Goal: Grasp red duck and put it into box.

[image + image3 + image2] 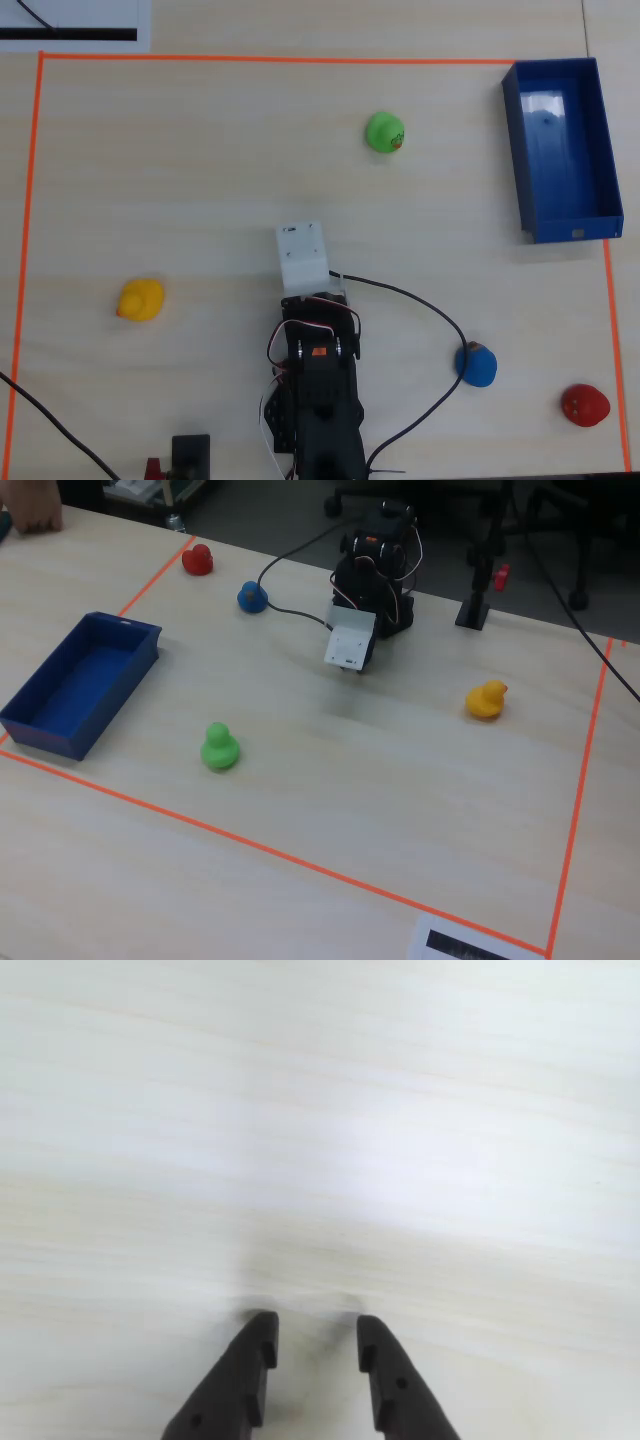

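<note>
gripper (312, 1332) jaws slightly apart, empty, over bare counter (320, 1140); red duck (585, 405) near taped corner; box (560, 150) opposite corner, same side

From above, the arm's white housing (303, 257) hides the gripper beneath it. In the wrist view the two fingers (238, 1380) run off the bottom edge. A hand (30, 510), far beyond the box (45, 730), is cut off at the corner.
</note>
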Robot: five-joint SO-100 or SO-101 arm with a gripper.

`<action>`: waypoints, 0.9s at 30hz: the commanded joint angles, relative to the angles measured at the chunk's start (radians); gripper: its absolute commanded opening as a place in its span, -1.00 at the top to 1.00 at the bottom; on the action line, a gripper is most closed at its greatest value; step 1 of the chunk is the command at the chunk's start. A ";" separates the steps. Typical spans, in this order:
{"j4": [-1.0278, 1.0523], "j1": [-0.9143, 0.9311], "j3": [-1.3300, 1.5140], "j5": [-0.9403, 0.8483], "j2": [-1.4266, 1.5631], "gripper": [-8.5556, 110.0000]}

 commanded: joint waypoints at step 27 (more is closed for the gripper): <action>0.141 0.408 -1.298 0.032 -0.856 0.85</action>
